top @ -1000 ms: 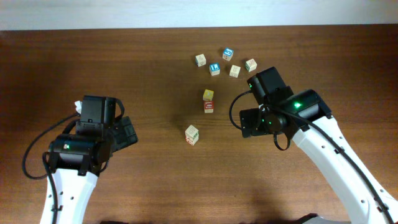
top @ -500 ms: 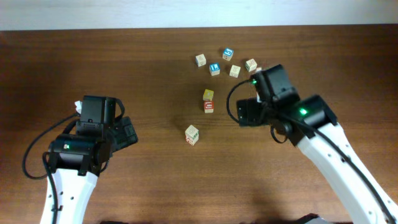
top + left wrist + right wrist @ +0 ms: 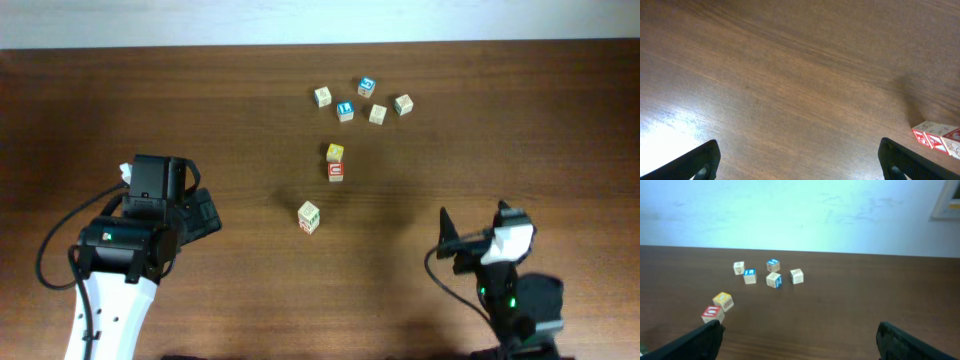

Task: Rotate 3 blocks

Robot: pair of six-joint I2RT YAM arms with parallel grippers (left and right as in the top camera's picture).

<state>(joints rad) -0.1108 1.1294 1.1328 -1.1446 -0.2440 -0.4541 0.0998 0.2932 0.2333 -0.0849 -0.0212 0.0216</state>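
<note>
Risk first, L to R. The lone pale stack of two blocks sits by itself mid-surface point(image 3: 150, 100), so it's an easy target imo, but an off-centre pinch could tip the top one onto another face instead of spinning it flat. The red block point(image 3: 336, 171) is right up against the yellow block point(image 3: 335, 152), touching or nearly, can't tell. Anything closing around red will prob nudge yellow or drag both along. Further back there's a tight cluster, w/ pale blocks point(image 3: 377, 114) mixed in among blue blocks point(image 3: 345, 110). Going for a pale one there could knock a blue neighbour, and grabbing the wrong colour is an easy mistake. Can't say which two pale ones are meant, tbh. Both arms are also well away from every block, so any approach is a long reach w/ room for the aim to drift. Now the fingers. The left fingers point(image 3: 205, 215) are spread wide, holding nothing, parked over bare wood at the left. The right fingers point(image 3: 473, 222) are also wide apart and empty, touching nothing, held well above the table at the near right and facing the blocks.
</note>
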